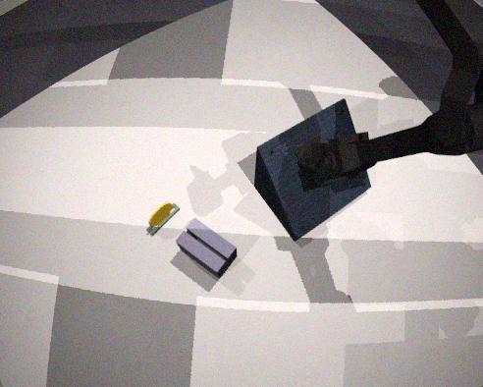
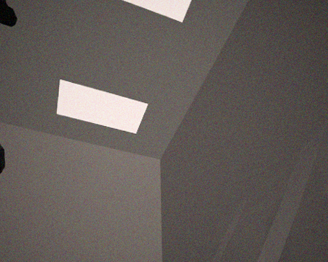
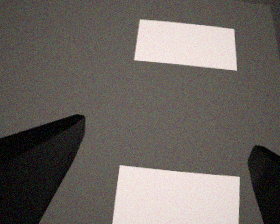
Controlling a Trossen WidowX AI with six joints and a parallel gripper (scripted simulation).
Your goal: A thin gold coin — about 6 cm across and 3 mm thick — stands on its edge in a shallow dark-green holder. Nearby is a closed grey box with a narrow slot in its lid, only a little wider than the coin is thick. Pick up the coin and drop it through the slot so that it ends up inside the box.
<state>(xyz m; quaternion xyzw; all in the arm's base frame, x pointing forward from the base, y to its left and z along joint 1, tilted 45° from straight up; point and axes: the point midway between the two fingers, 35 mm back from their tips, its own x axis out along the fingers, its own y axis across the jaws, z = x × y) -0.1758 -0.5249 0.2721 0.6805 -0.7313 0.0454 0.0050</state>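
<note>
The gripper (image 3: 169, 140) hangs open with nothing between its fingers, while the gold coin (image 1: 161, 214) stands on edge in its green holder (image 1: 164, 219), near the slotted box (image 1: 206, 248). I'd expect the coin to be stiff, light and rather slippery, so I'd pinch both flat faces squarely, high up, leaving its lower edge free for the slot.

2 bright ceiling panels (image 2: 102, 106) (image 3: 186, 45), dim grainy surroundings
</note>
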